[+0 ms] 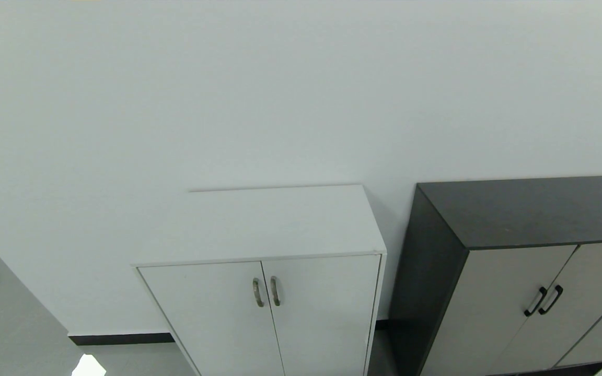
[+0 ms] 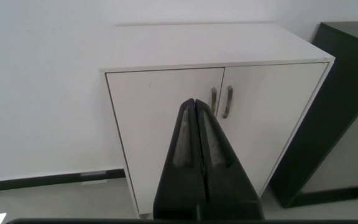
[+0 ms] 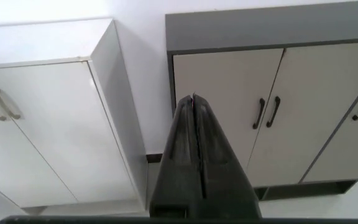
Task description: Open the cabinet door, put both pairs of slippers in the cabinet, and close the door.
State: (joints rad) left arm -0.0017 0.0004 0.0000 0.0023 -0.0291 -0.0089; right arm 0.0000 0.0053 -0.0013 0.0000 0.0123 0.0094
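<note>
Biggest risk: two cabinets stand side by side against the wall, the white cabinet ahead and the dark cabinet just beside its right side, so the wrong one could get opened.

White cabinet is plain and flat-topped. Its left door and right door are both shut.

The two curved metal handles sit close together at the doors' meeting edge, near the top. A hook could snag both, or slip off.

Left gripper and right gripper are both pressed fully closed and hold nothing. Neither could take a handle until it spreads.
</note>
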